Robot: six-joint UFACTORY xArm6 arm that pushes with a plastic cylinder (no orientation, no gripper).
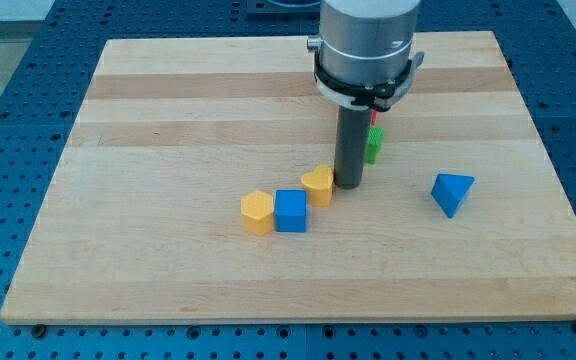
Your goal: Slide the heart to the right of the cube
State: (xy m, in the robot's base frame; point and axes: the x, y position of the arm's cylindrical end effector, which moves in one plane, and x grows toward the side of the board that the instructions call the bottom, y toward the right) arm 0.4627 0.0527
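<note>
A yellow heart [318, 185] lies near the board's middle. A blue cube [291, 211] sits just below and left of it, almost touching. My tip [349, 184] stands right beside the heart's right side, touching or nearly so. A yellow hexagonal block [257, 213] sits against the cube's left side.
A green block [373, 145] and a sliver of a red block [375, 118] sit behind the rod, mostly hidden. A blue triangular block [452, 192] lies to the view's right. The wooden board [168, 120] rests on a blue perforated table.
</note>
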